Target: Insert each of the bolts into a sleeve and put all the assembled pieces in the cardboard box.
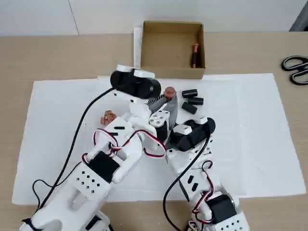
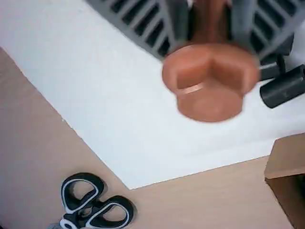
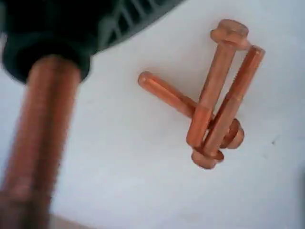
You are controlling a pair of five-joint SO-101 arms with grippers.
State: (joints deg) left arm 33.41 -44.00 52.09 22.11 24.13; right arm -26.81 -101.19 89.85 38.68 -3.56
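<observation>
My left gripper [image 1: 167, 100] is shut on a copper bolt [image 2: 209, 81] above the white paper. The bolt's hex head [image 1: 169, 91] sits out in front of the grey fingers [image 2: 177, 19]. My right gripper [image 3: 47, 28] is tucked under the left arm and shut on a black sleeve [image 3: 43, 43]. A copper shank [image 3: 38, 143] sticks out of that sleeve. Three loose bolts [image 3: 214, 100] lie crossed on the paper, left of both arms [image 1: 108, 118]. Three loose black sleeves [image 1: 192, 101] lie just right of the held bolt. The cardboard box [image 1: 149, 48] holds one assembled piece [image 1: 195, 55].
White paper [image 1: 57, 125] covers the middle of the wooden table. Scissors [image 1: 296, 69] lie on the bare wood at the far right, and the left wrist view has them too [image 2: 93, 205]. Both arms crowd the paper's centre, with cables trailing toward the near edge.
</observation>
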